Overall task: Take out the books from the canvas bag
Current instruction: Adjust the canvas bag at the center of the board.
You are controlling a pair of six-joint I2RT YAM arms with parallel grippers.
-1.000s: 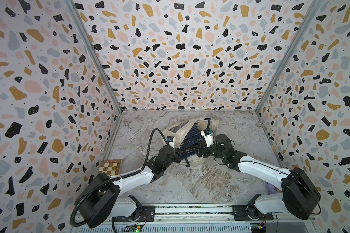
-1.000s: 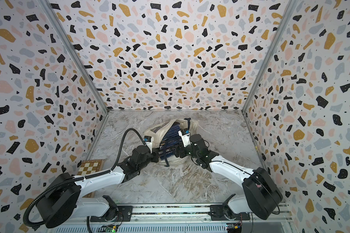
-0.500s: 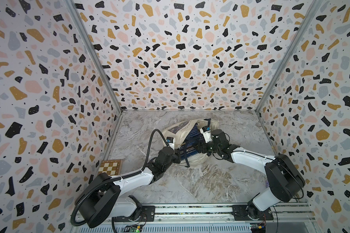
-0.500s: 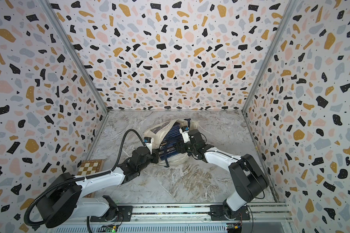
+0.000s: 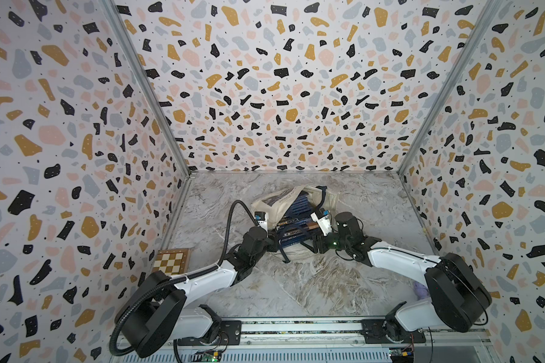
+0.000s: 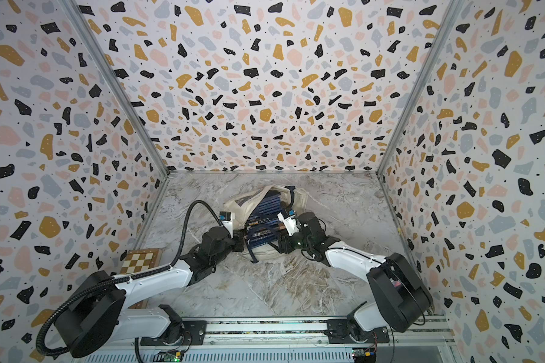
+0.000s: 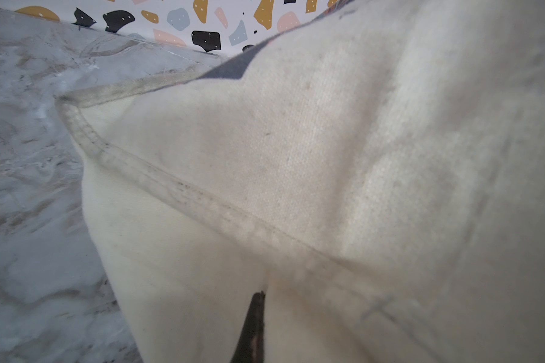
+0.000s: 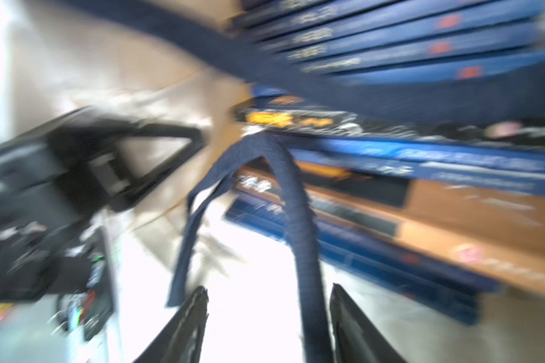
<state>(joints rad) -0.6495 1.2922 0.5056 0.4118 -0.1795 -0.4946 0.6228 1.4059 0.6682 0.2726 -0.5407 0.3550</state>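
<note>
Since half a second ago the right arm (image 5: 400,261) has been drawn back a little from the mouth of the canvas bag (image 5: 266,204); the left arm (image 5: 208,278) has been kept in place. The right gripper (image 8: 269,290) is seen with its fingers well apart and nothing clamped, although a navy handle (image 8: 296,204) hangs between them. The left gripper (image 5: 273,244) is fully closed, and the cloth of the bag is pinched in it. The books (image 5: 291,231) are stacked inside the bag, just ahead of the right gripper and past the handle, spines turned toward it.

It is judged that one book is about to be taken. To do this well, the handle should first be pushed aside, so that it is not caught instead of a book. Then one spine should be gripped and pulled straight back while the bag is held down by the left gripper.

One bag, two handles and one chessboard box (image 5: 172,261), to the left of the left gripper, are counted. At least six book spines are seen; the exact number cannot be told.
</note>
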